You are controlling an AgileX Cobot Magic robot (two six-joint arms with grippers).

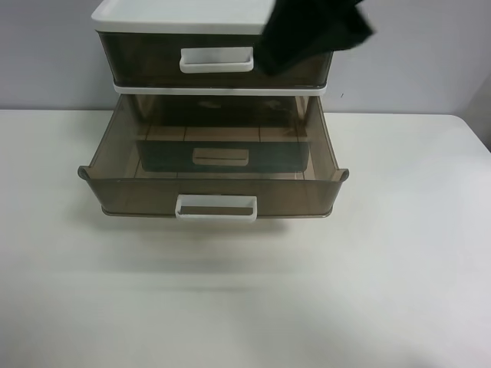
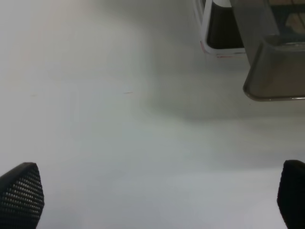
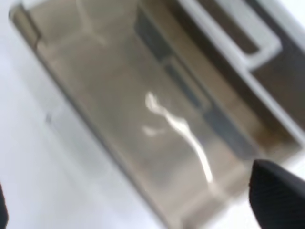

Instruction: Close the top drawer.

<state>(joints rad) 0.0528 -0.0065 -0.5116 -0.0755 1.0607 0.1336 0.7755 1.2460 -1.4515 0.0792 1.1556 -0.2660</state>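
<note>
The drawer below the top one (image 1: 215, 184) is smoky-brown translucent plastic and stands pulled far out of the cabinet over the table. Its white loop handle (image 1: 216, 208) faces the front; any scuff marks are too small to tell. The right wrist view looks down into its empty inside (image 3: 143, 109). My right gripper (image 3: 138, 200) is open and empty above it. Its arm shows as a black blur (image 1: 307, 34) at the cabinet's top. My left gripper (image 2: 157, 193) is open and empty, well above the table, beside a corner of the drawer (image 2: 276, 71). It is out of the exterior high view.
A matching brown drawer (image 1: 153, 61) with a white handle (image 1: 216, 59) sits shut above the open one, under the cabinet's white top (image 1: 169, 15). Another handle (image 1: 220, 156) shows through the open drawer's floor. The cabinet stands at the back of a white table (image 1: 245, 307).
</note>
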